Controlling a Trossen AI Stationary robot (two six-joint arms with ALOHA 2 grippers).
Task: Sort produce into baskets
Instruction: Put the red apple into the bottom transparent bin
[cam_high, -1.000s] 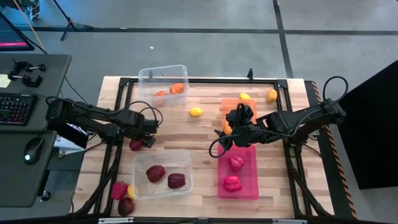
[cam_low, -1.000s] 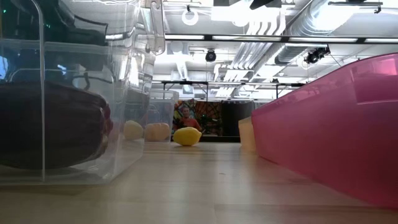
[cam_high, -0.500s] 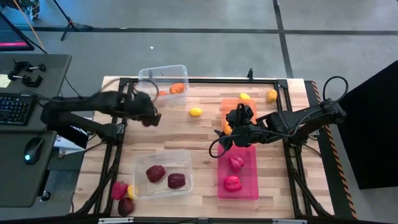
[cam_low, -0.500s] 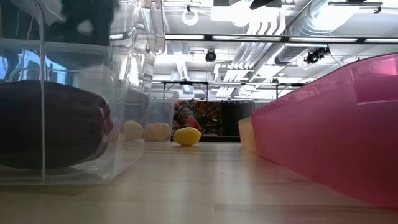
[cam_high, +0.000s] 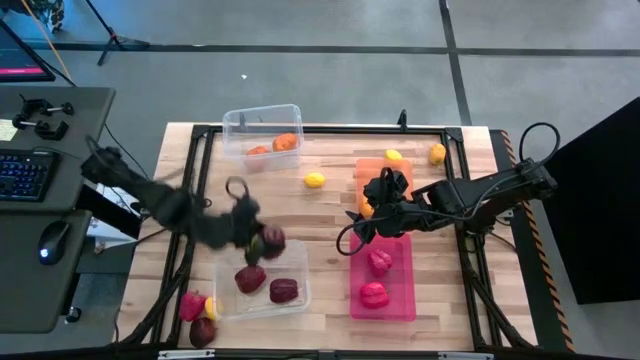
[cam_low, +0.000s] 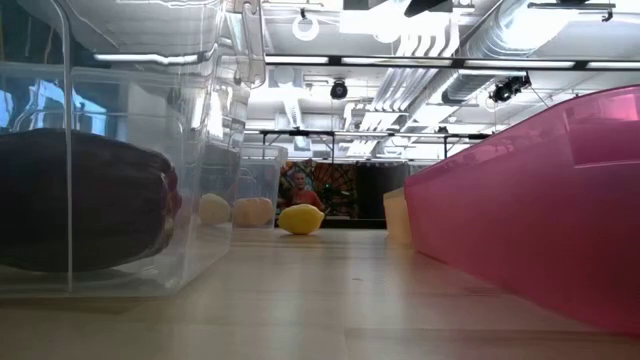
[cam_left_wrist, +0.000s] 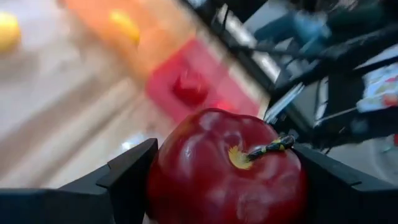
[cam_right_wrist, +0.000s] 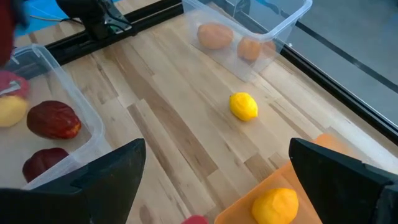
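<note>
The left gripper (cam_high: 262, 240) had its fingers (cam_left_wrist: 127, 174) clenched on a dark red apple (cam_left_wrist: 227, 168), held above the near clear bin (cam_high: 292, 266) with two maroon pieces under it. The right gripper (cam_high: 372, 220) hung over the orange bin (cam_high: 365, 167), fingers spread and released.

- Even, bright overhead light covers the bench (cam_high: 330, 205); shadows are soft and short.
- The left arm (cam_high: 170, 205) smears with motion blur in the high view.
- The left wrist view's background streaks, while the red apple (cam_left_wrist: 227, 168) stays sharp.
- Ceiling lights (cam_low: 310, 25) glare in the low view.
</note>
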